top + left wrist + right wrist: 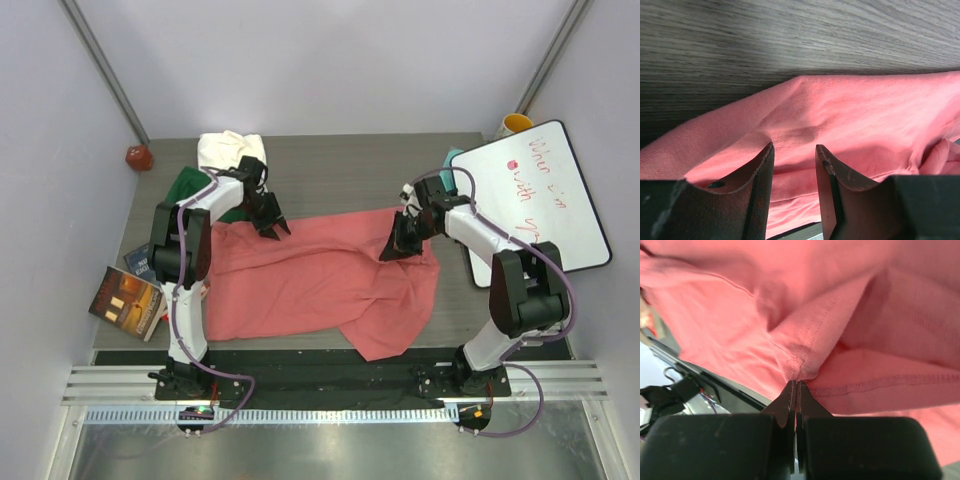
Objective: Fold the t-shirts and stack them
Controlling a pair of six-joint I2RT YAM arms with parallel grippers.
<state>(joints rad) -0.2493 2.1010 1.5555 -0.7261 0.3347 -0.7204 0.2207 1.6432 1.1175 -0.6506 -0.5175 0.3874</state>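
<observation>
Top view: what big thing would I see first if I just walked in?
The big salmon-pink t-shirt, spread rumpled across the middle of the table. The right gripper pinches its far right edge, while the left gripper hangs open over its far left edge. A whiteboard with scribbles sits at the right.

Salmon-pink t-shirt point(320, 285): spread, rumpled, across mid counter point(330, 175); near-right corner hangs toward the edge. Dark green t-shirt point(186, 188): wadded, far left. Cream-white t-shirt point(228, 150): heaped just behind it, touching.
</observation>
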